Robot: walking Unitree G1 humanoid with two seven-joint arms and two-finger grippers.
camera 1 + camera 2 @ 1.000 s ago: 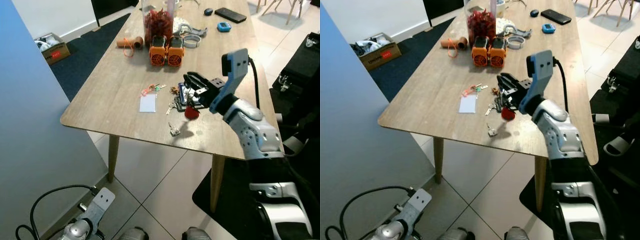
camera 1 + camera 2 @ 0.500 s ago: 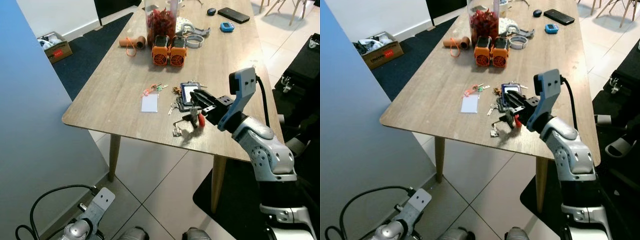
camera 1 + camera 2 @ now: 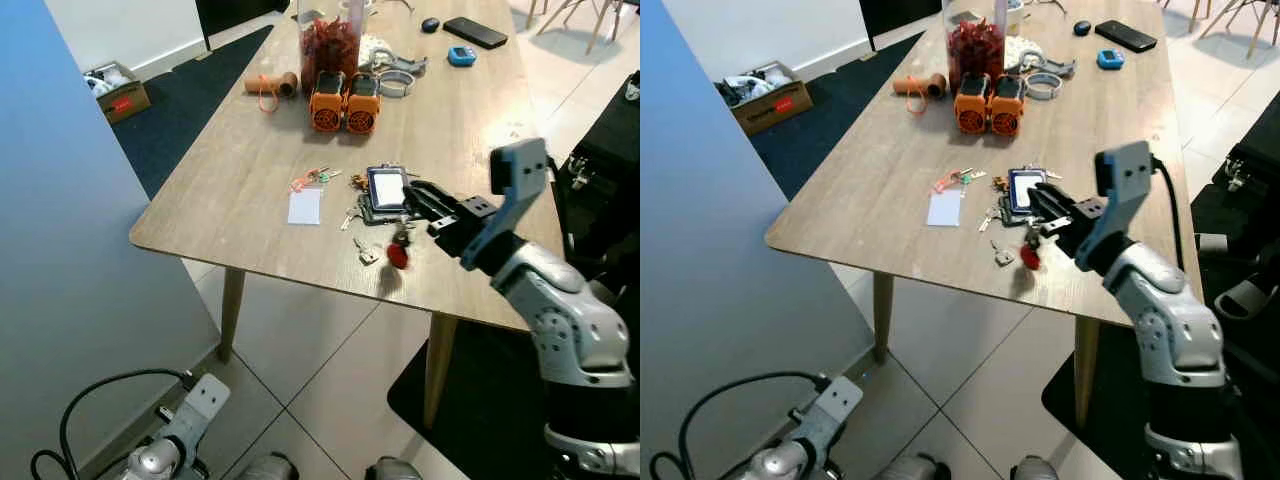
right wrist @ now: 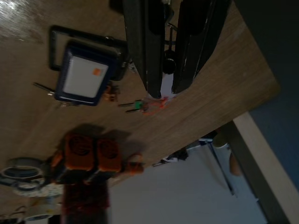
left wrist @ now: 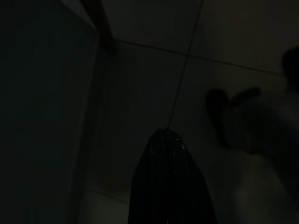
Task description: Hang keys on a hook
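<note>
Pale floor tiles (image 3: 300,370) and a dark rug (image 3: 190,110) surround a long wooden desk (image 3: 250,180), with a blue-grey wall panel (image 3: 60,250) close on the robot's left. Near the desk's near edge, a bunch of keys (image 3: 395,245) with a round red fob (image 3: 398,256) hangs just above the wood, pinched between the two long black fingers of the right end effector (image 3: 412,200), which reaches in from the right side of the desk; in the right wrist view the fingers (image 4: 145,56) stand close together with the key ring caught between them. A small metal piece (image 3: 367,252) dangles or lies just beside the fob, and which of the two cannot be made out. Just beyond the fingers lies a dark badge holder with a white card (image 3: 386,187), touching a scatter of other keys (image 3: 350,215). Toward the middle of the desk sit a white card (image 3: 304,205) and small red and green tags (image 3: 312,179). Farther along stand two orange battery packs (image 3: 345,100), a jar of red things (image 3: 322,40), an orange-brown tube (image 3: 268,85), tape rolls (image 3: 396,78), and, near the far end, a black phone (image 3: 475,31). The left end effector (image 5: 163,186) hangs low beside the desk leg, its view very dark, so its fingers' opening cannot be told.
</note>
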